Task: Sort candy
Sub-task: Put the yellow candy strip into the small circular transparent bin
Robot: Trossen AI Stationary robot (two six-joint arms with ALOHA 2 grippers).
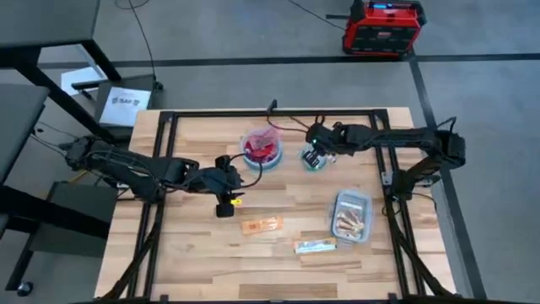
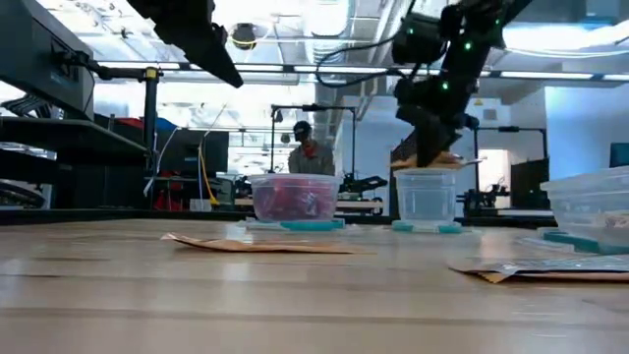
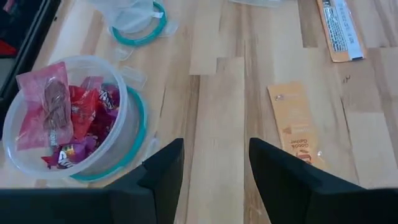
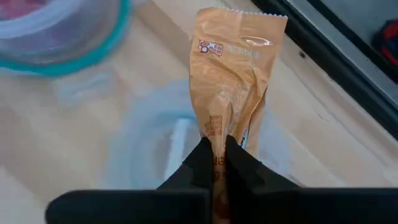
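Note:
My right gripper (image 4: 216,149) is shut on an orange-wrapped candy (image 4: 233,68) and hangs over a small clear empty bowl (image 1: 314,160) at the far middle of the table. Left of that bowl stands a clear bowl (image 1: 261,149) holding red and purple candy (image 3: 81,115). My left gripper (image 3: 214,152) is open above bare wood near the table's middle (image 1: 224,205), nothing between its fingers. An orange wrapped candy (image 1: 261,225) and a silvery one (image 1: 315,246) lie flat on the table nearer the front. My right gripper pinches the middle of the orange wrapper (image 4: 217,127) between its two fingertips, coming from above and pointing down. The wrapper runs on lengthwise past the fingers and sticks out roughly level on both sides of them, lifted clear, over the mouth of the empty bowl (image 2: 427,195).
A clear rectangular tub (image 1: 351,216) with pale candy stands at the right front. Black frame rails (image 1: 160,169) run along the table's left, right and far edges. Bare wood lies between the two bowls and the loose wrappers. A person (image 2: 307,147) stands in the room behind.

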